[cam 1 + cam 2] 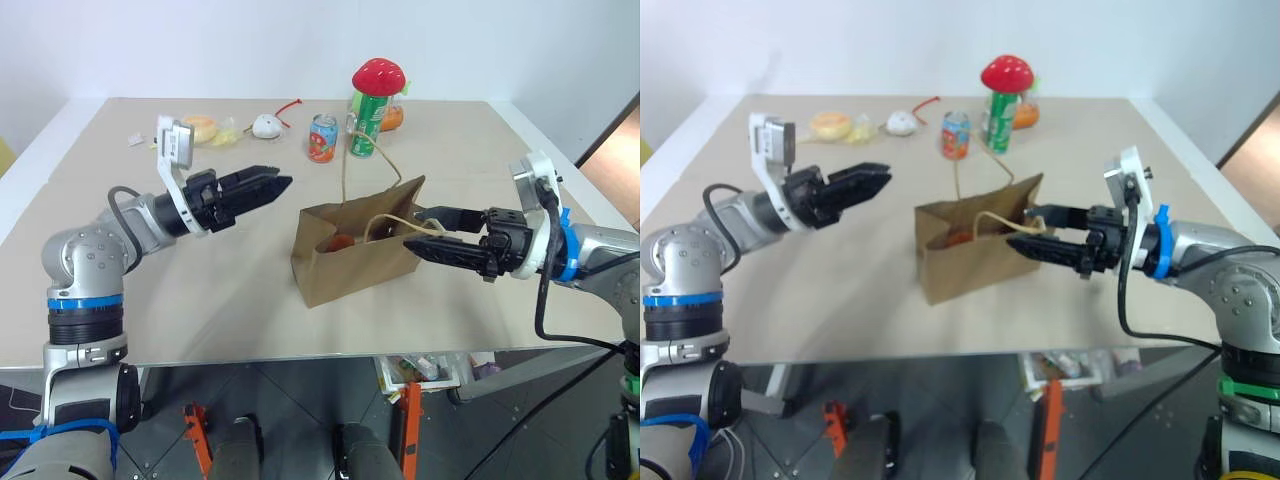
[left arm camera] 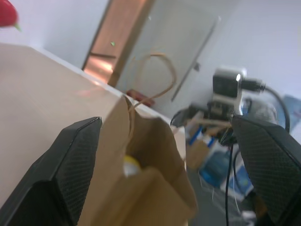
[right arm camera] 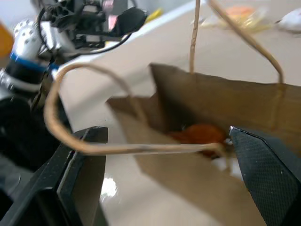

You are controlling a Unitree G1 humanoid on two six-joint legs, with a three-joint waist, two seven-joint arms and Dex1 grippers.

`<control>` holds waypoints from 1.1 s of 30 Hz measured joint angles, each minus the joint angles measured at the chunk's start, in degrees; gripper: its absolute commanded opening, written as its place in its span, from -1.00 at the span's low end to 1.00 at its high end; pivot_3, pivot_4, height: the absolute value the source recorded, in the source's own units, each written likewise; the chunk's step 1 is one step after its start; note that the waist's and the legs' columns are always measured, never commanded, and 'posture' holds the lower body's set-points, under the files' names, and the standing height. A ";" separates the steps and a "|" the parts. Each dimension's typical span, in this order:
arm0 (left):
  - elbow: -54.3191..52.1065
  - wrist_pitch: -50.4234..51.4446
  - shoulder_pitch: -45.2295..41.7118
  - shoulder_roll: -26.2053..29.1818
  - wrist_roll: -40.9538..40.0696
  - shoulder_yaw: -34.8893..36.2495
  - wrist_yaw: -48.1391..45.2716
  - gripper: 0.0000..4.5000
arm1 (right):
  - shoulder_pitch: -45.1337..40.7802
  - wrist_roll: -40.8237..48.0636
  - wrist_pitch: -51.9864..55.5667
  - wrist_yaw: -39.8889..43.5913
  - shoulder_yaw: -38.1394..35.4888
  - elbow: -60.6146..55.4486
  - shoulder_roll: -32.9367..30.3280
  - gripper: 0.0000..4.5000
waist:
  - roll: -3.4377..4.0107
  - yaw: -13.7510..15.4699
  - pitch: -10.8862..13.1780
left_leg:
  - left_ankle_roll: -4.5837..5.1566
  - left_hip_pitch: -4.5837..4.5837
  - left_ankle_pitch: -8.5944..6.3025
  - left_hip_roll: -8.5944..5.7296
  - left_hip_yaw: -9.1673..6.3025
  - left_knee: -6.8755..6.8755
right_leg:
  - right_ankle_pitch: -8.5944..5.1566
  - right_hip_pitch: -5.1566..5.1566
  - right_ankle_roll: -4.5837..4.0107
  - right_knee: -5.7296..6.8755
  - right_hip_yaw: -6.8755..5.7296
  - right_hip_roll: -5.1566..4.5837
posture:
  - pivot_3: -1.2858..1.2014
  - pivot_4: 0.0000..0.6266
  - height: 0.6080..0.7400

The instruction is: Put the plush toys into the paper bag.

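On the tan table (image 1: pixel 200 290), the left gripper (image 1: pixel 281 184) hovers left of the brown paper bag (image 1: pixel 350 262), fingers spread wide, empty. The bag stands open mid-table, a brown plush toy (image 3: pixel 200 134) and a yellow one (image 2: pixel 130 165) inside. Right of it, the right gripper (image 1: pixel 418 231) gapes around a loop handle (image 3: pixel 108 146), gripping nothing.

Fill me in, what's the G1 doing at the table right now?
It is packing plush toys into the brown paper bag, which stands open mid-table. Both grippers are open and hold nothing: the left gripper is off to one side of the bag, the right gripper at the other side beside the loop handle. Something orange-brown and something yellow sit inside the bag, so the toys look to be in already. A mushroom-capped toy, two cans and a small white toy remain at the far edge.
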 measured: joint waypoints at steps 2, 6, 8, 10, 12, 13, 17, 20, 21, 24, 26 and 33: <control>-0.05 -1.67 1.00 0.78 0.80 -0.44 -2.18 1.00 | 1.54 -0.28 -0.97 2.01 -0.33 -1.94 -2.67 0.98 | 0.00 0.00 0.00 | -0.01 0.01 0.00 0.01 0.00 0.01 | 0.01 -0.01 -0.01 0.00 -0.01 0.00 | 0.03 -0.52 1.00; -0.01 -5.87 3.40 1.95 2.88 -0.53 -5.97 1.00 | 1.84 -1.26 -2.08 2.29 -1.99 -0.67 -4.23 0.98 | 0.00 -0.02 0.00 | -0.02 0.06 -0.01 0.01 0.02 0.02 | 0.07 -0.02 -0.08 0.00 0.00 -0.01 | 0.03 -0.52 1.00; 0.43 -6.52 3.82 1.96 2.87 -0.42 -6.83 1.00 | -0.66 -1.15 -2.41 0.62 -4.14 2.17 -3.91 0.98 | 0.00 -0.04 0.00 | -0.01 0.06 -0.01 0.01 0.01 0.03 | 0.10 -0.03 -0.08 0.00 0.00 0.00 | 0.03 -0.52 1.00; 0.67 -6.68 4.17 2.00 2.67 -0.22 -7.73 1.00 | -3.89 -0.09 -2.66 -1.92 -6.65 4.82 -2.44 0.98 | 0.00 -0.09 0.00 | -0.01 0.08 -0.01 0.02 0.00 0.03 | 0.11 -0.03 -0.08 0.00 0.00 0.01 | 0.03 -0.52 1.00; 0.66 -6.60 4.64 1.99 1.90 -0.09 -8.38 1.00 | -6.61 2.98 -1.92 -4.36 -9.20 6.67 -0.67 0.98 | 0.00 -0.10 0.00 | 0.00 0.08 0.00 0.02 0.00 0.01 | 0.10 -0.01 -0.07 0.00 0.00 0.02 | 0.03 -0.52 1.00; 0.64 -6.56 4.83 1.98 1.63 -0.07 -8.43 1.00 | -7.07 4.65 -1.18 -5.35 -10.36 6.87 -0.33 0.98 | 0.00 -0.10 0.00 | 0.00 0.08 0.00 0.03 -0.01 0.01 | 0.09 -0.01 -0.05 0.00 0.00 0.02 | 0.03 -0.52 1.00; 0.52 -8.66 7.49 2.94 3.29 -0.70 -10.32 1.00 | -0.77 7.43 1.70 -4.90 -12.58 3.00 -2.15 0.98 | -0.01 0.15 0.00 | -0.02 0.06 -0.01 0.01 -0.02 -0.06 | -0.14 0.06 0.04 0.00 0.01 0.01 | 0.03 -0.52 1.00; 1.12 -13.47 9.50 5.03 7.83 -1.81 -13.26 1.00 | 8.42 7.15 3.01 -2.23 -12.29 -3.33 -5.21 0.76 | 0.00 0.22 -0.01 | -0.06 0.04 -0.05 0.02 -0.02 -0.12 | -0.21 0.01 0.01 0.00 0.01 0.02 | 0.03 -0.52 1.00; 1.58 -15.39 9.53 5.25 9.24 -2.30 -14.24 1.00 | 10.31 7.20 3.17 -1.73 -12.31 -5.15 -5.53 0.59 | 0.02 0.24 -0.01 | -0.06 0.04 -0.05 0.01 -0.02 -0.12 | -0.21 0.00 0.01 0.00 0.01 0.03 | 0.03 -0.52 1.00; 2.89 -20.73 9.54 5.28 12.48 -3.52 -17.25 1.00 | 15.98 7.06 2.87 -0.42 -12.29 -9.85 -6.20 0.06 | 0.02 0.24 -0.02 | -0.07 0.08 -0.05 0.02 -0.02 -0.07 | -0.18 0.04 -0.01 0.00 0.00 0.02 | 0.03 -0.52 1.00; 4.73 -25.74 9.50 5.47 15.52 -4.35 -19.70 1.00 | 19.76 7.01 2.59 0.09 -11.83 -12.70 -6.21 -0.44 | 0.02 0.23 -0.02 | -0.08 0.11 -0.06 0.02 0.00 -0.02 | -0.11 0.06 -0.06 -0.01 0.00 -0.01 | 0.03 -0.52 1.00; 10.11 -34.76 9.05 5.66 21.95 -7.99 -25.63 1.00 | 22.36 4.77 -0.03 -2.17 -5.67 -16.47 -3.28 -0.97 | 0.01 0.02 -0.02 | -0.19 0.19 -0.13 0.04 0.01 0.03 | 0.11 0.08 -0.20 -0.01 -0.05 -0.04 | 0.03 -0.52 1.00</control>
